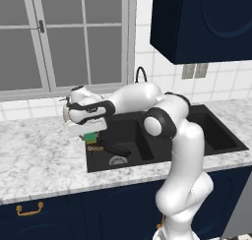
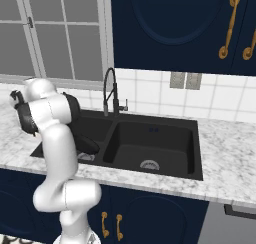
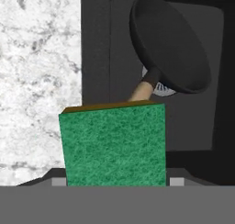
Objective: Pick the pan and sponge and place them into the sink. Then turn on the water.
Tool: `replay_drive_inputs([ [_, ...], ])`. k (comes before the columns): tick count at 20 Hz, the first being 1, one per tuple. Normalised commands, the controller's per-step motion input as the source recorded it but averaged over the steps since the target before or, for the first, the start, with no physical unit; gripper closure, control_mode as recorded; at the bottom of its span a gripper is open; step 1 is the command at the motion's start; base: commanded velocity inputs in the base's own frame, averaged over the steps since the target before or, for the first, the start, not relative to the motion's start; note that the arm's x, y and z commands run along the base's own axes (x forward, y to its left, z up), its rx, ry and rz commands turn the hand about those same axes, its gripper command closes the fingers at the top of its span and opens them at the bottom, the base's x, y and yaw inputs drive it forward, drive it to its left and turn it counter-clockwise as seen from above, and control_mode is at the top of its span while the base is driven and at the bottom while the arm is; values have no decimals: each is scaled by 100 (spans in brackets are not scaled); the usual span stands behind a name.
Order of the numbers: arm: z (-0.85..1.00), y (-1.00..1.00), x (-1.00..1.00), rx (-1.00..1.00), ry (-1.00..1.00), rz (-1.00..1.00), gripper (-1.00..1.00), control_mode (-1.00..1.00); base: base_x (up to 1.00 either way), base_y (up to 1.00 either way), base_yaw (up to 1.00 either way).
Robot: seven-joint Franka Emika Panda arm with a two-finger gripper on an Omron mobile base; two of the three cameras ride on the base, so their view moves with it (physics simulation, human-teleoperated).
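Sponge (image 3: 114, 142) clamped in gripper (image 1: 90, 136), hanging over left edge of sink (image 1: 224, 135); pan (image 3: 170, 46) already in left basin. Sponge drop in hand. Next, I'd judge: shift over basin, release, then faucet (image 2: 111, 90).

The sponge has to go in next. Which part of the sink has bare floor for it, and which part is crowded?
The right basin is bare down to its drain. The left basin is crowded: the pan lies tilted over its drain. The hand holds the sponge at that basin's left rim, beside the marble counter.
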Motion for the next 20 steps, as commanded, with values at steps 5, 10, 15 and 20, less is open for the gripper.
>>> replay_drive_inputs([
  [5,33,-62,7,8,5,-3,100,-100,0,0,0],
  [10,1,-74,1,5,9,-4,100,-100,0,0,0],
  [15,-32,-45,14,0,5,-10,100,-100,0,0,0],
  [20,-39,-6,34,0,5,-7,100,-100,0,0,0],
])
